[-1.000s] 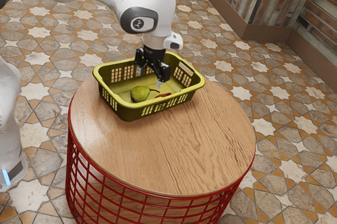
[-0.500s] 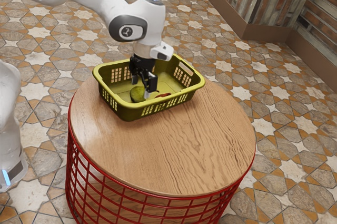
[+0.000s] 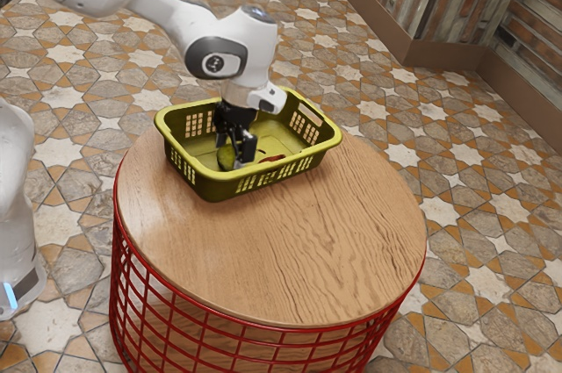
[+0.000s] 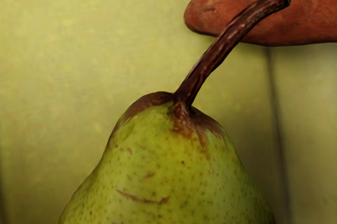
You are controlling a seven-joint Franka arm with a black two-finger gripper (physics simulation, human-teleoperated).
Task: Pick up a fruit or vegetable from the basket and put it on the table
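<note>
The black gripper (image 3: 236, 154) is down inside the yellow-green basket (image 3: 211, 187), right at the green pear (image 3: 226, 159) and partly covering it. Whether it holds the pear cannot be made out. Seen from my hand, the pear (image 4: 174, 182) is large and close beneath, its brown stem (image 4: 210, 58) curving away. A reddish-orange vegetable (image 3: 273, 158) lies on the basket floor near the stem; its rounded end (image 4: 253, 13) appears in the wrist view beyond the stem.
The basket stands on a round wooden table (image 3: 299, 241), near its far edge, with its rim raised around my hand. Bare wood lies on the near side. A red wire frame (image 3: 255, 344) supports the tabletop.
Over the last second my hand has moved toward the exterior view's left and come down to the pear. The basket and the reddish vegetable have stayed where they were.
</note>
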